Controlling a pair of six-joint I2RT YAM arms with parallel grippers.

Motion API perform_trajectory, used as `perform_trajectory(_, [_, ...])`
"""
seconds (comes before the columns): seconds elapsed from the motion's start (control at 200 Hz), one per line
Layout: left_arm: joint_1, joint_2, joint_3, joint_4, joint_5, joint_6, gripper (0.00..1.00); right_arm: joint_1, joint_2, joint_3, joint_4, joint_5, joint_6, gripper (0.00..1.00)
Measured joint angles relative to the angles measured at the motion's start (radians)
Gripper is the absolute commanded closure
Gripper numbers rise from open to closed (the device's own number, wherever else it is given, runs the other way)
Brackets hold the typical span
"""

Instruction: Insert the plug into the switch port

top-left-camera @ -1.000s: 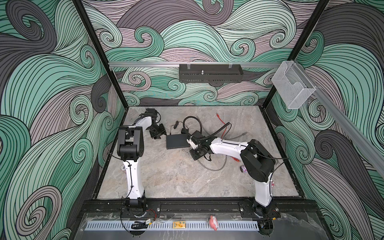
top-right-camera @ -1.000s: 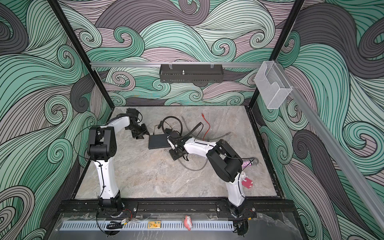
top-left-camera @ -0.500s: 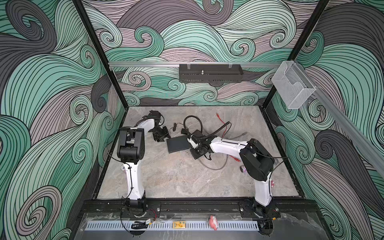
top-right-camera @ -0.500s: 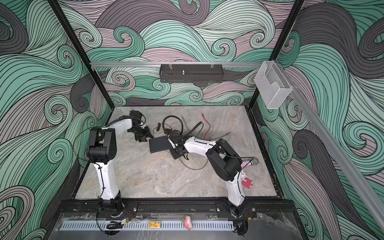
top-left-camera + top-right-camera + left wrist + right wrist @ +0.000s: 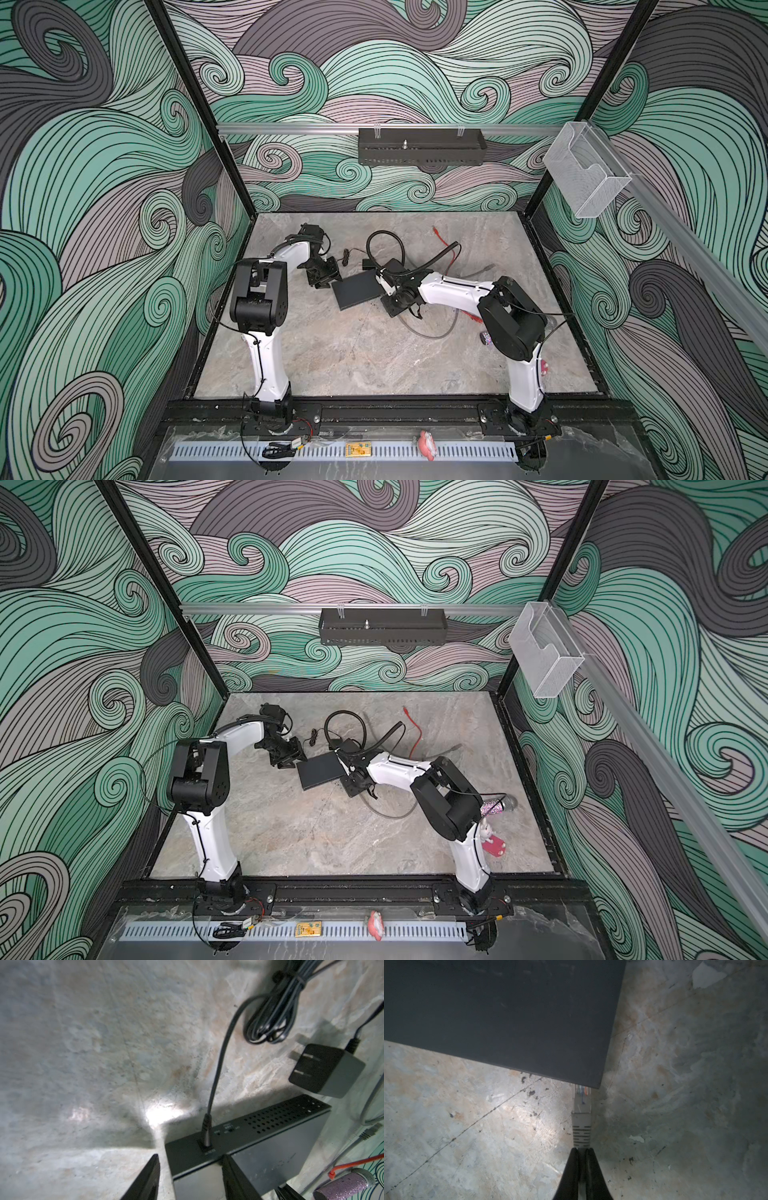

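Right tool (image 5: 581,1150) tight on plug (image 5: 581,1124) at switch (image 5: 500,1018) corner, wrist-view only

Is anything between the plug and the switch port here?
Nothing visible. The plug, held in the right gripper's shut jaws, already has its tip at the switch's edge near a corner, with only bare table beside it. The port itself is hidden.
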Motion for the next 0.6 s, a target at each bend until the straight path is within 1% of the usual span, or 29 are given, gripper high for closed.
perform_trajectory(0.175, [0.000, -0.019, 0.030, -0.033, -0.034, 0.020, 0.50, 0.000, 0.000, 0.005, -0.018, 0.002, -0.004, 0.91])
perform_trajectory(0.305, [-0.007, -0.039, 0.069, -0.042, -0.037, 0.025, 0.50, 0.000, 0.000, 0.005, -0.031, 0.003, -0.004, 0.91])
perform_trajectory(0.6, [-0.069, -0.045, 0.120, -0.040, -0.029, 0.024, 0.51, 0.001, -0.009, -0.016, -0.043, 0.003, -0.003, 0.91])
